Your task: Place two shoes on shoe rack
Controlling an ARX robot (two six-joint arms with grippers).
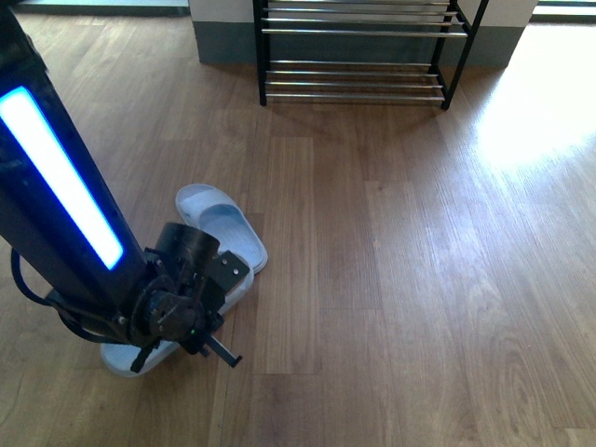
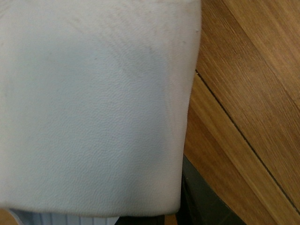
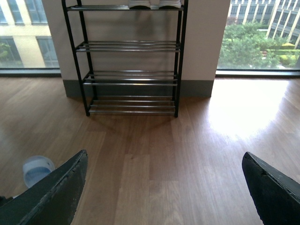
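Observation:
Two pale blue-white slides lie side by side on the wood floor at the front left. The farther slide (image 1: 222,226) lies free. My left gripper (image 1: 191,321) is shut on the nearer slide (image 1: 128,358), whose pale textured strap (image 2: 93,108) fills most of the left wrist view, with a dark finger (image 2: 201,204) beside it. The shoe rack (image 1: 354,65) stands against the far wall, its chrome rods bare in the front view. My right gripper (image 3: 164,197) hangs open over bare floor, facing the shoe rack (image 3: 131,79). A slide's tip (image 3: 36,169) shows beside its finger.
Pale shoe soles (image 3: 154,3) rest on the rack's top tier, cut off by the frame edge. A white pillar with grey skirting (image 3: 201,47) backs the rack, with windows on both sides. Open wood floor (image 1: 391,261) stretches from the slides to the rack.

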